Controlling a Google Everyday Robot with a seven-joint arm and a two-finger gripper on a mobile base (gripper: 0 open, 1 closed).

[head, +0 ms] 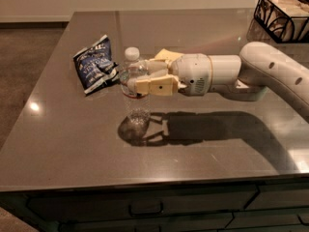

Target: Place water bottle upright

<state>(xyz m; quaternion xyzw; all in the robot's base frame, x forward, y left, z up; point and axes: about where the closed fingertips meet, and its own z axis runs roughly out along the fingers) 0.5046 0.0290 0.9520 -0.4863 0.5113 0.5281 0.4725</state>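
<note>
The water bottle is a small clear ribbed bottle with a white cap. It stands upright on the grey table, left of centre. My gripper reaches in from the right and is opening around the bottle's upper half, one beige finger in front and one behind. The label is mostly hidden by the fingers. The bottle's base looks to be on or just above the tabletop.
A dark blue snack bag lies just left of and behind the bottle. A black wire basket stands at the far right corner. The table's front edge runs along the bottom, with drawers below.
</note>
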